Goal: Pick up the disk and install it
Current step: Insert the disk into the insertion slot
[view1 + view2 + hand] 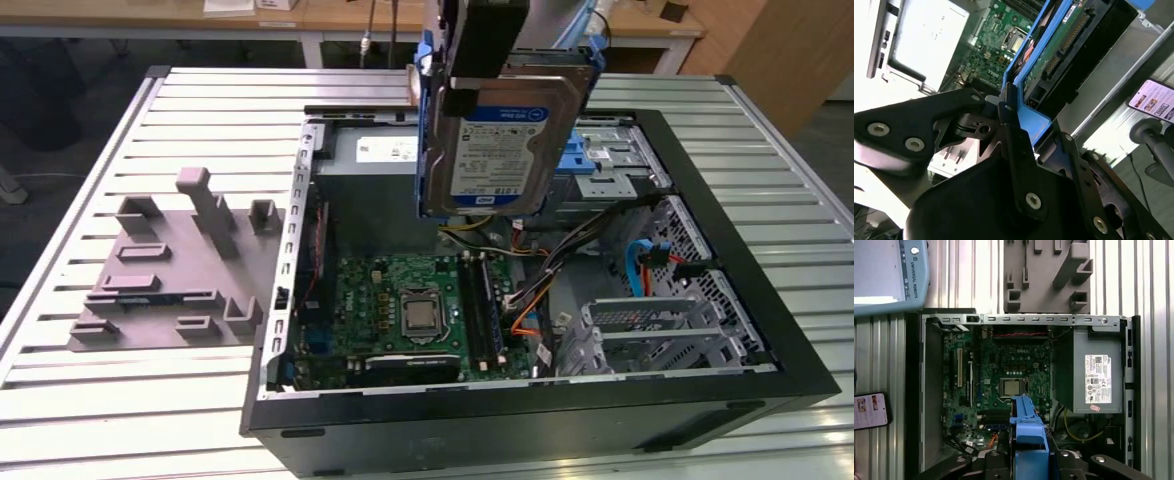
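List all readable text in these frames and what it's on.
Label on the disk: print too small to read.
Sticker on the power supply: fine print, unreadable.
Screen of the phone: unreadable.
Lettering on the teach pendant frame: maker's mark, left unquoted.

The disk (pixel 514 135) is silver with a white-and-blue label, framed by a blue carrier (pixel 1027 430) and set against the black gripper (pixel 1013 117). The computer case (pixel 534 430) is black outside and bare grey metal inside. It houses a green motherboard (pixel 400 305), a grey power supply (pixel 1081 390) with a white sticker (pixel 1097 379), an orange cable (pixel 523 325), a blue cable (pixel 623 268) and a yellow cable (pixel 1068 426). The table (pixel 80 410) is pale silver with parallel ribbing, and the moulded fixture (pixel 160 285) is plain grey.
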Tool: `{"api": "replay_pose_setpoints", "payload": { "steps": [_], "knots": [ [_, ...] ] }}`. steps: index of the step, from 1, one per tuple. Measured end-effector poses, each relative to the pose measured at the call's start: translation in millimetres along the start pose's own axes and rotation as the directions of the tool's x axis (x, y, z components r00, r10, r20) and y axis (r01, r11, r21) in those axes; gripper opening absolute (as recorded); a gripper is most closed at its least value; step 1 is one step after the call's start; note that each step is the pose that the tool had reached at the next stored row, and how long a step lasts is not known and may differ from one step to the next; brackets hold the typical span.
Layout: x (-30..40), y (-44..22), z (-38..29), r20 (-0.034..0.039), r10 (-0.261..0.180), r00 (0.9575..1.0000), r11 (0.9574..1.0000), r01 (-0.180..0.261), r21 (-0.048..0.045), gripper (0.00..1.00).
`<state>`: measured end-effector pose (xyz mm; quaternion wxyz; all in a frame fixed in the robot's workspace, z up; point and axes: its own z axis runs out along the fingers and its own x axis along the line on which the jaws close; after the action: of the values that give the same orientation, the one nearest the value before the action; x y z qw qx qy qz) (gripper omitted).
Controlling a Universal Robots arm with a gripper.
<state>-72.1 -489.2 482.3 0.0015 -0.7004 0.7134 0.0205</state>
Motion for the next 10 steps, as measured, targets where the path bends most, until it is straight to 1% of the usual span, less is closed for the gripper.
{"api": "replay_pose_setpoints", "payload": {
  "steps": [6, 8, 10],
  "knots": [
    [17.0, -2.1, 0.3, -0.0001, 0.0, 1.0, 1.0, 0.0, 0.0, 0.36],
    [21.5, -5.2, 0.3, -0.0003, 0.0, 1.0, 1.0, 0.0, 0.0, 0.36],
    [24.6, -10.8, 0.4, -0.0003, 0.0, 1.0, 1.0, 0.0, 0.0, 0.36]
  ]
}}
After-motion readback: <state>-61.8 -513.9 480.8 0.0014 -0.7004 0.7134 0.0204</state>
